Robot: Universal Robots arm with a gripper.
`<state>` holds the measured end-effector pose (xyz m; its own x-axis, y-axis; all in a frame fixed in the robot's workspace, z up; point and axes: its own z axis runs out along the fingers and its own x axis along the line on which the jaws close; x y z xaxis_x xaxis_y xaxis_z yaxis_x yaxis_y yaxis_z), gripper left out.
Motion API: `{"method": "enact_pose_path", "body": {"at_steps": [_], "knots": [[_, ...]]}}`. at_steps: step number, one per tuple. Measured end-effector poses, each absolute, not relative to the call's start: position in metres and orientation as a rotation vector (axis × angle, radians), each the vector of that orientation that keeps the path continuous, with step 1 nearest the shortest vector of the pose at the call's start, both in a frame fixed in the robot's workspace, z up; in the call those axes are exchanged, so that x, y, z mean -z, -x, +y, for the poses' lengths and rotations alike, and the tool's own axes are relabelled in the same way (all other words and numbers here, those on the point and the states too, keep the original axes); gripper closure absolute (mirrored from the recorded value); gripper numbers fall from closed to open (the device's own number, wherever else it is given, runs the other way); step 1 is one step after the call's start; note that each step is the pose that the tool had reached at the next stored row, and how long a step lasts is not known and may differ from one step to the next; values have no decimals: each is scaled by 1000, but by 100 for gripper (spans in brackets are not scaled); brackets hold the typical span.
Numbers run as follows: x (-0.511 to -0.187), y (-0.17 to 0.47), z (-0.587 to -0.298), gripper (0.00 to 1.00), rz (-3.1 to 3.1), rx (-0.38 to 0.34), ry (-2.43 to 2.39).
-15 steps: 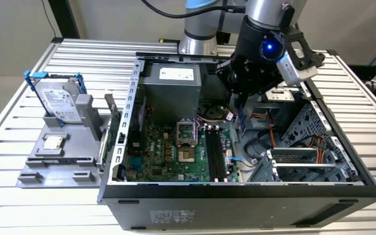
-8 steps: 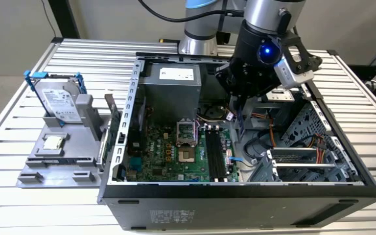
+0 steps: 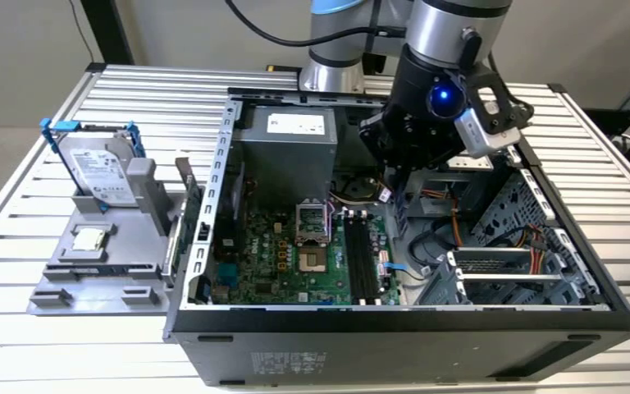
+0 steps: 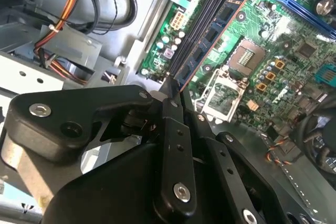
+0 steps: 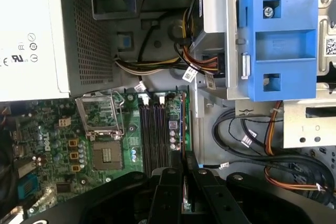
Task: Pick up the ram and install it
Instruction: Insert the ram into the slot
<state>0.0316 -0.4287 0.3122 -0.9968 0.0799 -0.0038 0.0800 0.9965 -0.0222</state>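
Second wrist view has the gripper [image 4: 173,95] pinching the ram [image 4: 207,38] edge-on, right above the black memory slots [image 4: 202,17] on the green motherboard [image 4: 294,51]. No print on the stick is legible.

At centre of your exterior view, the motherboard [image 3: 293,263] is green with black slots [image 3: 364,258]. Upper left, a silver hard drive [image 3: 96,172] sits in blue framing on the ribbed silver bench [image 3: 30,213].
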Motion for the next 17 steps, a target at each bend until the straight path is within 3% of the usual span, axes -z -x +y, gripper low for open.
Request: {"method": "enact_pose_path", "body": {"at_steps": [17], "knots": [[-287,-31,-429,100,3134,57,-150]]}}
